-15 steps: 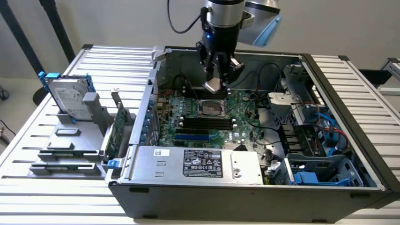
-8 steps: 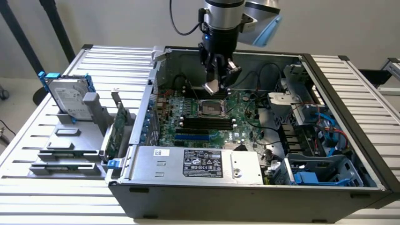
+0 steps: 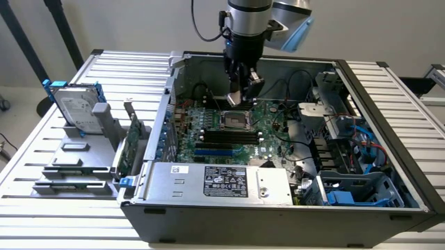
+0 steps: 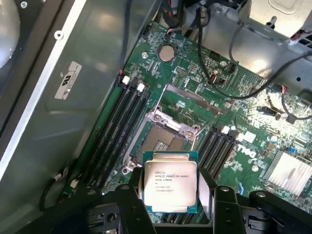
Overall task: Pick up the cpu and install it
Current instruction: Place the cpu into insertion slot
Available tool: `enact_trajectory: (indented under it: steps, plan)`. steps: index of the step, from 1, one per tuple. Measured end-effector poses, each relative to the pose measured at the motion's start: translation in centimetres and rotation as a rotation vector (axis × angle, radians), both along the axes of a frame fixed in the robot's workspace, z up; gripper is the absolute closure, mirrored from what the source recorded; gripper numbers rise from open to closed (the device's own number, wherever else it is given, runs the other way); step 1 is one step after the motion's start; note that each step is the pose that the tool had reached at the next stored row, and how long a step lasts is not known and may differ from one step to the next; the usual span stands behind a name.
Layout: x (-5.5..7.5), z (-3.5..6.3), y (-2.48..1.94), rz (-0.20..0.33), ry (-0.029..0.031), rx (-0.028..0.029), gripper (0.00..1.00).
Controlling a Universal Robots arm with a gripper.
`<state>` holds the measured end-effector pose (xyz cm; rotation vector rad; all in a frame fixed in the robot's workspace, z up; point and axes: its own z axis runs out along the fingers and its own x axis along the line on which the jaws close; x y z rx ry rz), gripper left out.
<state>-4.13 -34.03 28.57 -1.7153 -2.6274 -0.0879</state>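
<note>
One slatted metal table (image 3: 28, 172) before a pale wall; bears an open case (image 3: 278, 219), with a drive (image 3: 73, 109) and a green card (image 3: 128, 143) racked at the exterior view's left. Inside the case, lying flat, a green board (image 3: 261, 148) with an open socket (image 3: 235, 120) near its middle. Hard to make out from outside: the cpu (image 3: 234, 98), a pale sliver under the arm. Clamped on the cpu (image 4: 169, 183) by two opposite edges: the gripper (image 4: 171, 195), above the socket (image 4: 163, 141) and apart from it. Near-square, so no clear long axis; printed silver top turned to the wrist camera, no edge hidden behind the gripper body.
</note>
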Motion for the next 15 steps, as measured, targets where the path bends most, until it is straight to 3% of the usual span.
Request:
enact_trajectory:
  steps: [15]
  plan:
    - [0.0, -1.09, 0.0, -0.256, 0.0196, 0.0003, 0.45]
